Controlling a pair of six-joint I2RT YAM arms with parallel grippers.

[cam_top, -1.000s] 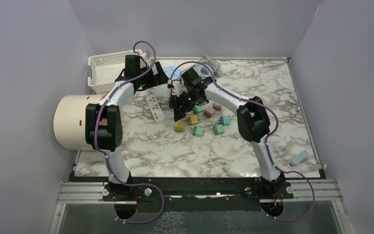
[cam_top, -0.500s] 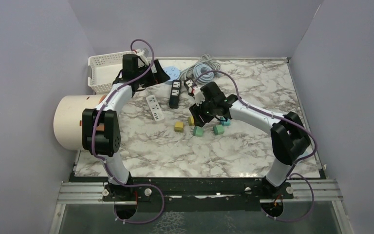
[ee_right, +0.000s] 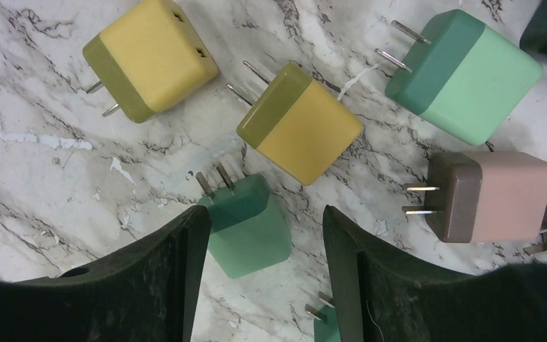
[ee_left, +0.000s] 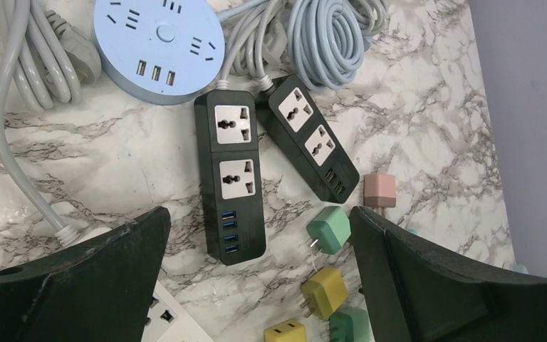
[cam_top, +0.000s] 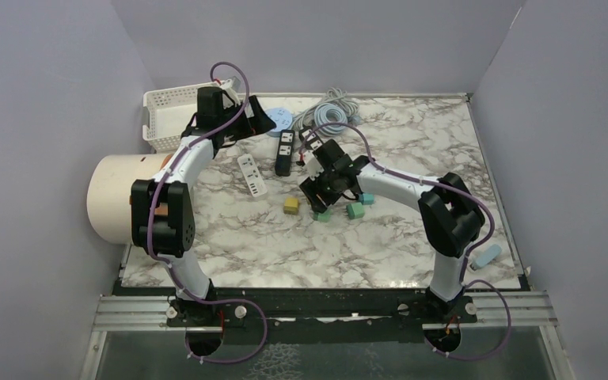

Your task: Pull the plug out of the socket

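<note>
Near the middle of the bench (cam_top: 285,245), the right pincer (ee_right: 263,221) is hovering low with its jaws moderately apart, straddling the green plug (ee_right: 248,229). The plug is lying on its side on the marble, prongs pointing away. It is sitting close against the left finger and clear of the right one.

Every socket face on the black power strip (ee_left: 229,174) and the second black strip (ee_left: 306,135) is showing empty, so the plug appears to be free already. The step in hand is judged to be the grasp.

- Close the right pincer on the green plug (no sideways travel), since the near finger could drag the plug.
- Keep clear of the yellow plug (ee_right: 300,121) just beyond.

The left pincer (ee_left: 258,214) is hanging wide open above the strips, gripping nothing.
</note>
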